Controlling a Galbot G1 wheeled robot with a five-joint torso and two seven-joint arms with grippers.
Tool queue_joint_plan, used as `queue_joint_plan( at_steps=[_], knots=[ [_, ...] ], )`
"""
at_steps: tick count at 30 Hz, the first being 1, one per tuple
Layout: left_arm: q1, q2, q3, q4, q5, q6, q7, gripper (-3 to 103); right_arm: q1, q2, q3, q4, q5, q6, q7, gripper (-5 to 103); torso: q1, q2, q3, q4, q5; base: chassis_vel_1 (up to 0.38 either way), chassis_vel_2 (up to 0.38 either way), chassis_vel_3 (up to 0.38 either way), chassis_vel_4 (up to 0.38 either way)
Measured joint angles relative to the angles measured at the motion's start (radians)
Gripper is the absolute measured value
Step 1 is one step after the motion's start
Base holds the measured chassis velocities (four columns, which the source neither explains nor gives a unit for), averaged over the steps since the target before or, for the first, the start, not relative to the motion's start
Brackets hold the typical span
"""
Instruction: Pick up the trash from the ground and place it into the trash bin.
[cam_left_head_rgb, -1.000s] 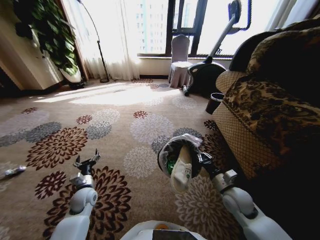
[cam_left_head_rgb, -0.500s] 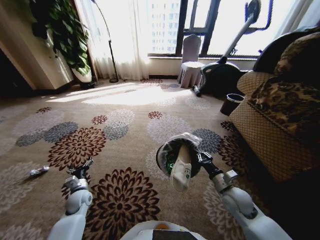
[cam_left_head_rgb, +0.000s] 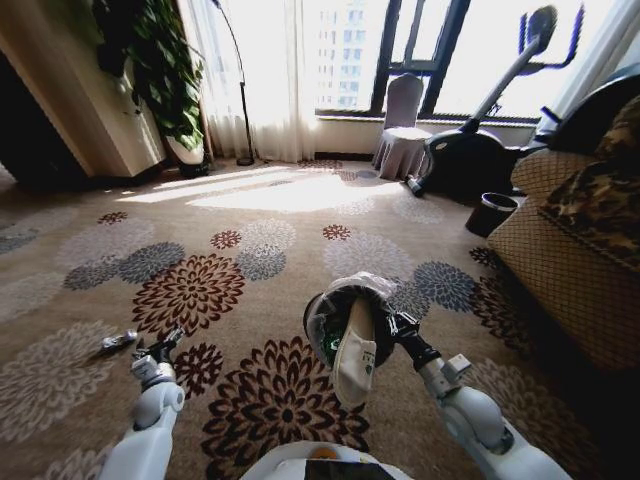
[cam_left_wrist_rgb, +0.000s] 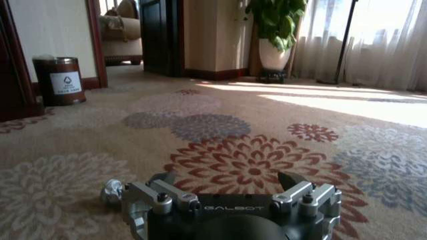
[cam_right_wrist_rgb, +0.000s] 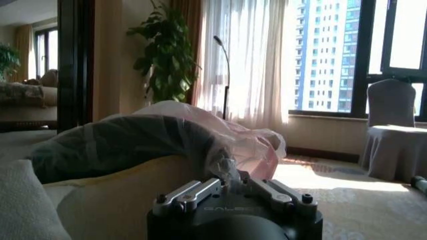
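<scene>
The trash bin (cam_left_head_rgb: 330, 312), a black bucket with a clear liner, hangs tilted in front of me, and my right gripper (cam_left_head_rgb: 393, 325) is shut on its rim. The liner (cam_right_wrist_rgb: 220, 135) bulges close before the right gripper's fingers (cam_right_wrist_rgb: 227, 176). A white bag (cam_left_head_rgb: 354, 356) droops over the rim, with a bit of green inside. One small shiny piece of trash (cam_left_head_rgb: 119, 339) lies on the carpet just left of my left gripper (cam_left_head_rgb: 158, 348), which is low and open. The left wrist view has this piece (cam_left_wrist_rgb: 111, 190) beside the open left gripper (cam_left_wrist_rgb: 227, 181).
A patterned sofa (cam_left_head_rgb: 585, 240) runs along the right, with a dark pot (cam_left_head_rgb: 490, 213) at its far end. An exercise bike (cam_left_head_rgb: 480, 150), a covered chair (cam_left_head_rgb: 402, 135), a floor lamp and a potted plant (cam_left_head_rgb: 165, 80) stand near the window. A brown bin (cam_left_wrist_rgb: 60, 80) stands by a doorway.
The whole view has swung left, so the camera turned. The floor litter now sits close beside my left gripper. The right gripper still holds the bin the same way.
</scene>
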Motion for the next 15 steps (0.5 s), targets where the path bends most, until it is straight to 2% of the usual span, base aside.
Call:
queue_joint_plan(
  at_steps=[1, 5, 7, 8, 10, 11, 13, 15],
  knots=[
    [-0.013, 0.023, -0.020, 0.032, -0.002, 0.015, 0.036, 100, 0.015, -0.014, 0.006, 0.006, 0.004, -0.041, 0.001, 0, 0.000, 0.000, 0.000, 0.0000, 0.0000, 0.000, 0.000, 0.000, 0.000],
    [-0.027, 0.049, -0.037, 0.067, -0.023, 0.020, 0.092, 100, 0.029, -0.019, 0.000, 0.011, 0.033, -0.073, 0.001, 0, 0.000, 0.000, 0.000, 0.0004, -0.0006, 0.000, 0.000, 0.000, 0.000],
    [-0.017, 0.058, -0.062, 0.040, -0.103, 0.056, 0.203, 100, 0.046, -0.007, -0.009, 0.015, 0.071, -0.075, 0.000, 0, 0.000, 0.000, 0.000, 0.0010, -0.0003, 0.000, 0.000, 0.000, 0.000],
    [-0.017, 0.058, -0.062, 0.040, -0.103, 0.056, 0.203, 100, 0.046, -0.007, -0.009, 0.015, 0.071, -0.075, 0.000, 0, 0.000, 0.000, 0.000, 0.0010, -0.0003, 0.000, 0.000, 0.000, 0.000],
    [0.000, 0.059, -0.074, 0.016, -0.140, 0.080, 0.302, 100, 0.047, -0.006, -0.009, 0.016, 0.076, -0.074, 0.000, 0, 0.000, 0.000, 0.000, 0.0011, 0.0003, 0.000, 0.000, 0.000, 0.000],
    [0.000, 0.059, -0.074, 0.016, -0.140, 0.080, 0.302, 100, 0.047, -0.006, -0.009, 0.016, 0.076, -0.074, 0.000, 0, 0.000, 0.000, 0.000, 0.0011, 0.0003, 0.000, 0.000, 0.000, 0.000],
    [0.012, 0.053, -0.084, 0.007, -0.131, 0.096, 0.387, 100, 0.040, -0.006, -0.010, 0.017, 0.077, -0.069, 0.001, 0, 0.000, 0.000, 0.000, 0.0005, -0.0004, 0.000, 0.000, 0.000, 0.000],
    [0.019, 0.049, -0.098, 0.000, -0.080, 0.112, 0.465, 100, 0.038, -0.003, -0.010, 0.017, 0.075, -0.067, 0.001, 0, 0.000, 0.000, 0.000, 0.0002, -0.0002, 0.000, 0.000, 0.000, 0.000]
  ],
)
